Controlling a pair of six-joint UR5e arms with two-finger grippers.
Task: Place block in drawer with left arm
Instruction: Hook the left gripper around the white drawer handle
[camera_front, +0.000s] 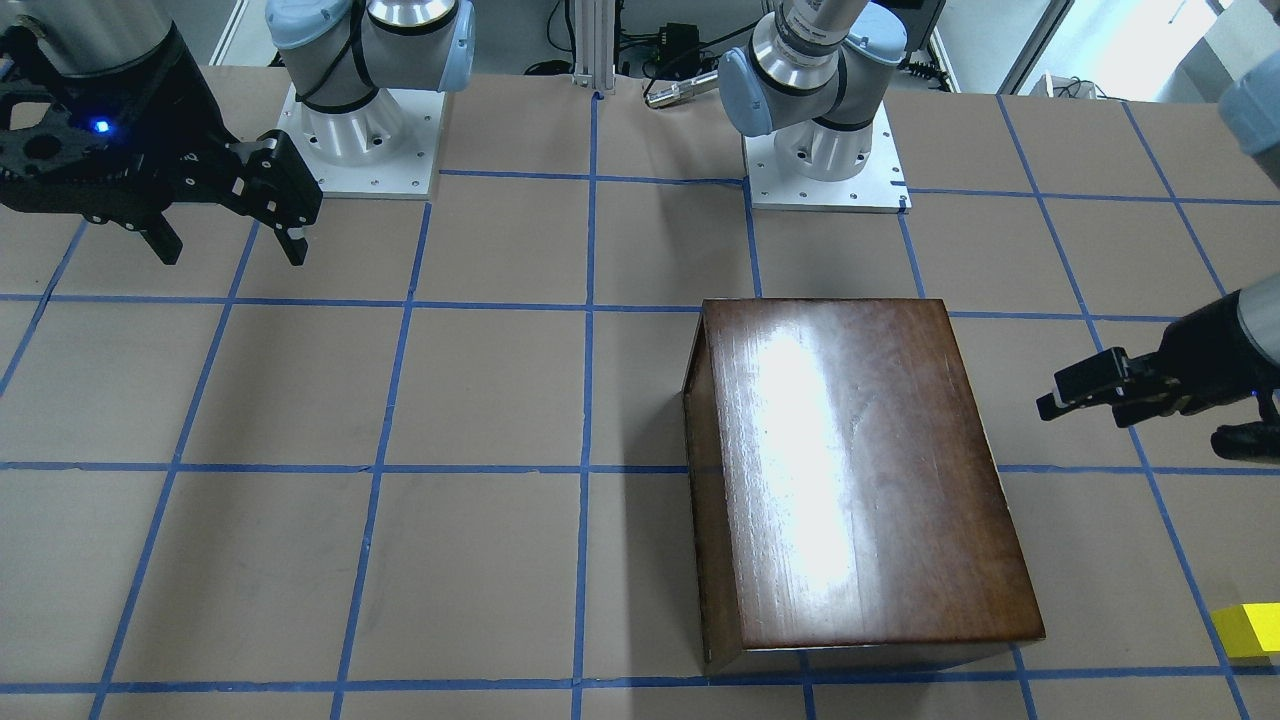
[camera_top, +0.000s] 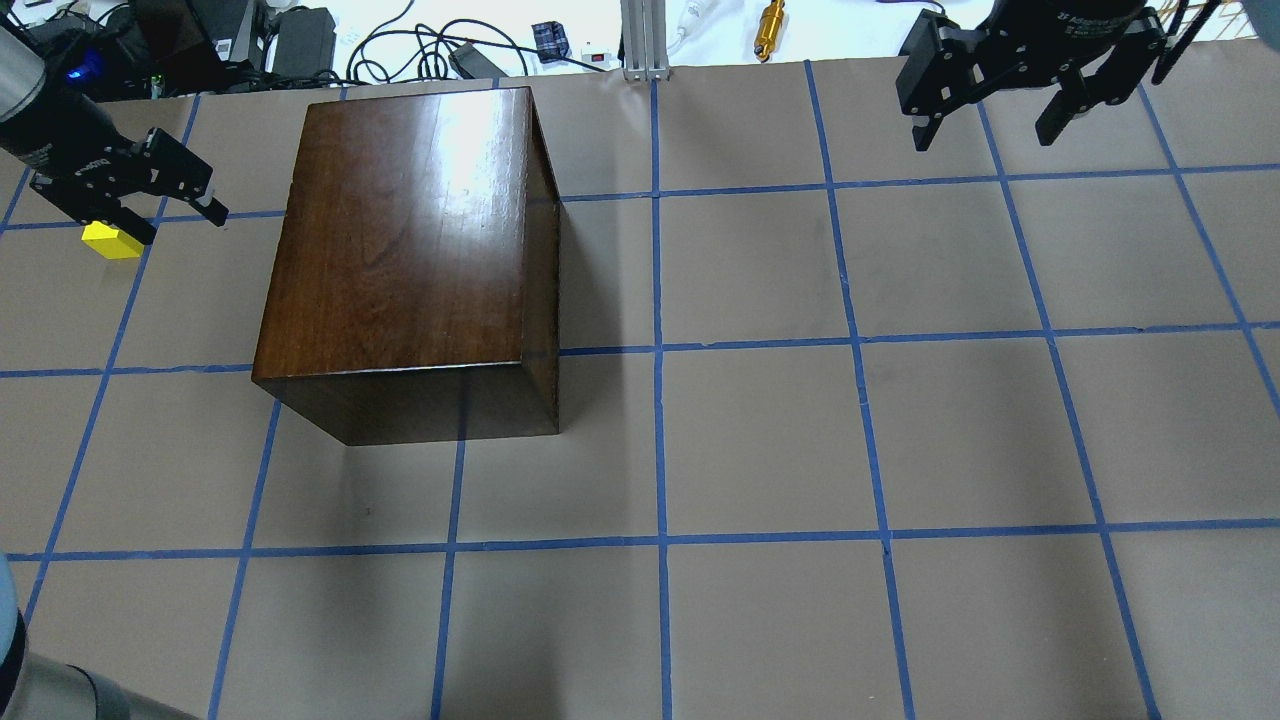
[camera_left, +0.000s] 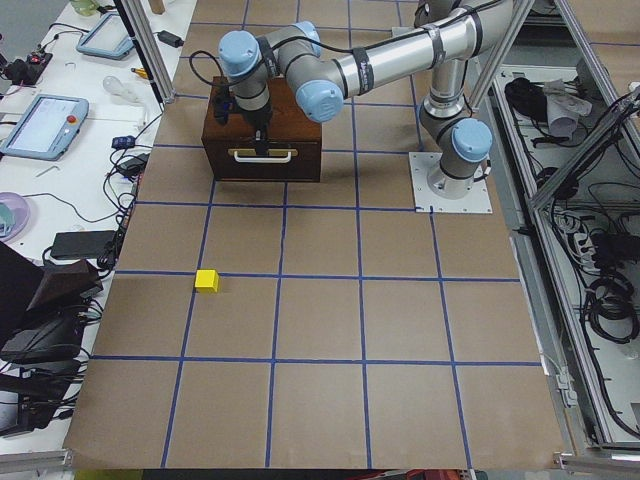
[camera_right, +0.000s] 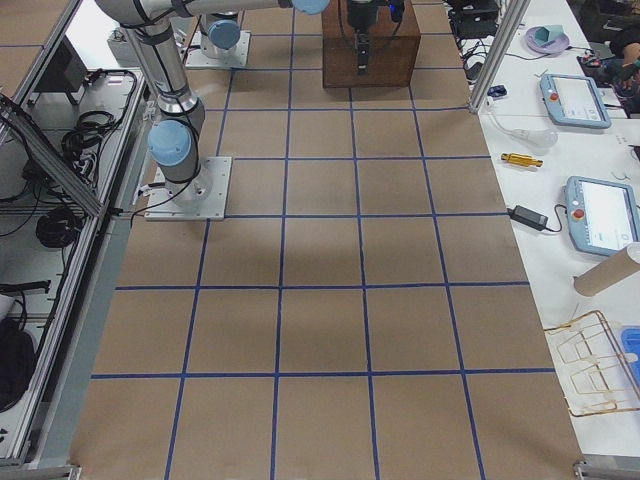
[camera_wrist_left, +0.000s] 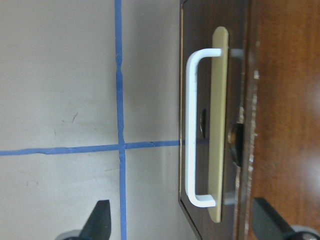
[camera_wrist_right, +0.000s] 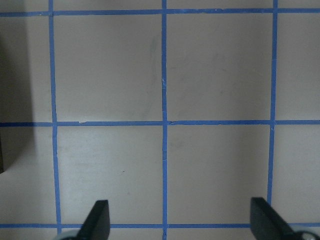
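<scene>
The yellow block lies on the table left of the dark wooden box; it also shows in the front view and the left side view. The drawer is shut, and its white handle shows in the left wrist view. My left gripper is open and empty. It hangs above the drawer front, its fingers still well clear of the handle. My right gripper is open and empty, high over the far right of the table, well away from the box.
Both arm bases stand on white plates at the robot's side of the table. Cables and a brass tool lie beyond the far edge. Tablets and a wire rack sit on the side bench.
</scene>
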